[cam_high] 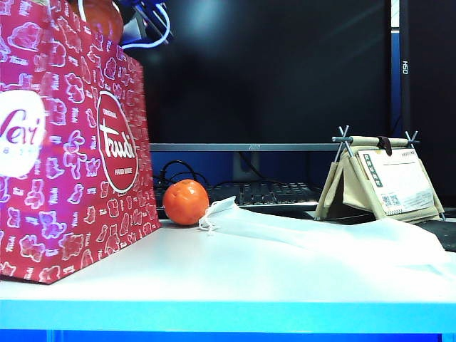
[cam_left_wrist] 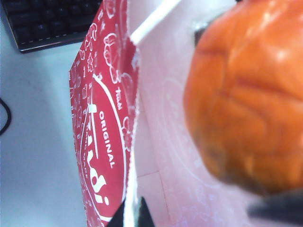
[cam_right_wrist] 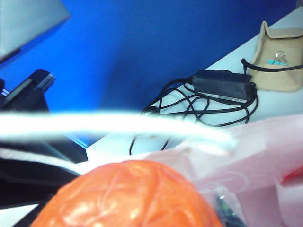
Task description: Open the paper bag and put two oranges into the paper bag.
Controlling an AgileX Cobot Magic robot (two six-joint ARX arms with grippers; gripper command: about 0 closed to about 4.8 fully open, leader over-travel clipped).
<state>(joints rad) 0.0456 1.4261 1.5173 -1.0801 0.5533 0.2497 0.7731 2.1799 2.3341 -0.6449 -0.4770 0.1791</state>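
Magenta paper bag (cam_high: pixel 71 142) at frame left, rim pinched in left gripper (cam_left_wrist: pixel 131 215); right gripper (cam_high: pixel 132 25), clamped on first orange (cam_left_wrist: pixel 246 94) over its mouth, should clear cord handle (cam_right_wrist: pixel 118 125) before releasing; second orange (cam_high: pixel 185 201) waits on table (cam_high: pixel 214 278) beside bag.

An office or lab desk is showing here: a monitor (cam_high: pixel 271 71) is standing at twelve o'clock, a keyboard (cam_high: pixel 263 191) lying beneath it, cables (cam_right_wrist: pixel 189 101) trailing nearby.
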